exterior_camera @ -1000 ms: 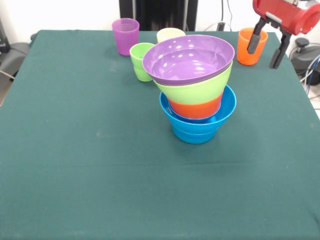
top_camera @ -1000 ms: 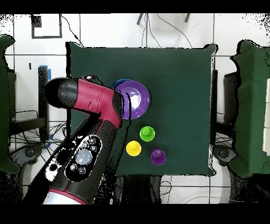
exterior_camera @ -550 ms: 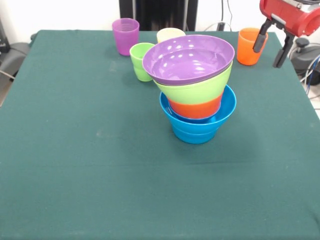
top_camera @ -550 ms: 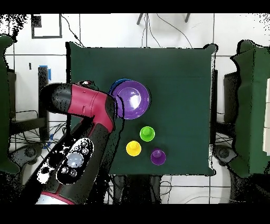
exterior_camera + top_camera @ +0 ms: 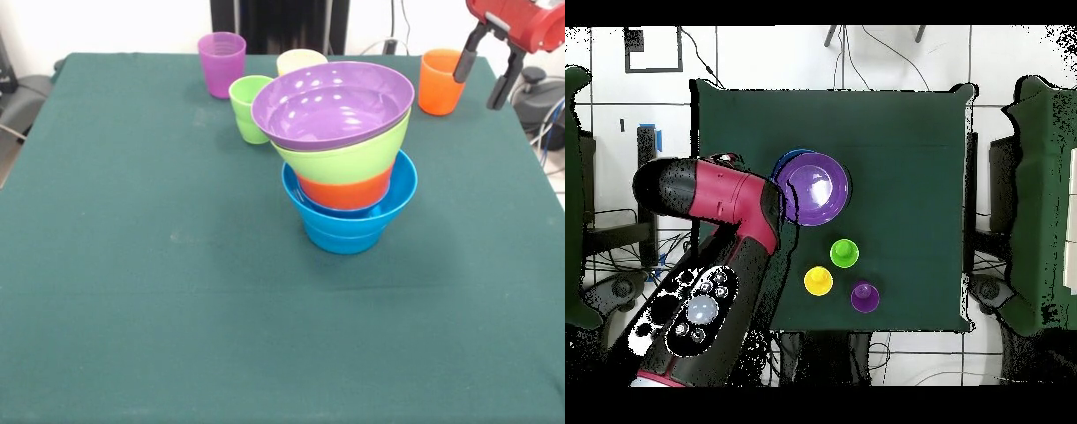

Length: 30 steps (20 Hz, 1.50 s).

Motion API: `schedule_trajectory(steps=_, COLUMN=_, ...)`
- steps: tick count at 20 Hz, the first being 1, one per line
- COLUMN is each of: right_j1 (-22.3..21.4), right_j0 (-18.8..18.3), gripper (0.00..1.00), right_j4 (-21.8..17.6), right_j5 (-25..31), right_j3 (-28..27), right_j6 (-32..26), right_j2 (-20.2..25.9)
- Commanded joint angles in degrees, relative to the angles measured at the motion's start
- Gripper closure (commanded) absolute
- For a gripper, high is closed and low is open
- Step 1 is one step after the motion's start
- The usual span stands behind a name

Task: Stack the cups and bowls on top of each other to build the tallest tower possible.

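The tower [image 5: 344, 159] stands mid-table: a large purple bowl [image 5: 332, 102] on top, then a lime green bowl [image 5: 353, 161], an orange bowl [image 5: 346, 191] and blue bowls [image 5: 349, 225] at the bottom. Behind it stand the purple cup [image 5: 222, 62], the green cup [image 5: 248, 108], the yellow cup [image 5: 300, 61] and, at the right, the orange cup [image 5: 439, 81]. My gripper [image 5: 484, 74] hangs open and empty just right of the orange cup, above the table's far right corner. From overhead I see the tower [image 5: 813, 188], the green cup [image 5: 844, 252], the yellow cup [image 5: 818, 281] and the purple cup [image 5: 864, 296]; the arm [image 5: 715, 200] hides the orange cup.
A dark green cloth covers the table [image 5: 132, 265]. Cables and grey equipment [image 5: 538, 97] lie beyond the table's right edge.
My gripper has drifted right, away from the orange cup, staying open. The tower and cups have not moved.
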Motion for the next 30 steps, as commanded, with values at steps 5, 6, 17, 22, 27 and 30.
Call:
schedule_trajectory(steps=5, right_j1=0.1, right_j0=0.0, gripper=0.00, right_j4=-0.2, right_j5=5.1, right_j3=4.1, right_j6=11.9, right_j2=3.8)
schedule_trajectory(steps=6, right_j1=0.1, right_j0=0.0, gripper=0.00, right_j4=-0.2, right_j5=5.0, right_j3=4.1, right_j6=11.8, right_j2=3.8)
schedule_trajectory(steps=17, right_j1=-0.8, right_j0=-1.1, gripper=0.00, right_j4=0.0, right_j5=3.2, right_j3=5.2, right_j6=9.4, right_j2=5.4)
schedule_trajectory(steps=22, right_j1=-1.1, right_j0=-3.2, gripper=0.00, right_j4=0.3, right_j5=-0.1, right_j3=6.5, right_j6=6.3, right_j2=7.7)
schedule_trajectory(steps=27, right_j1=-0.6, right_j0=-4.4, gripper=0.00, right_j4=-0.7, right_j5=-2.6, right_j3=6.2, right_j6=4.4, right_j2=8.5)
schedule_trajectory(steps=30, right_j1=-1.3, right_j0=-5.3, gripper=0.00, right_j4=-1.4, right_j5=-1.3, right_j3=5.3, right_j6=2.9, right_j2=8.7)
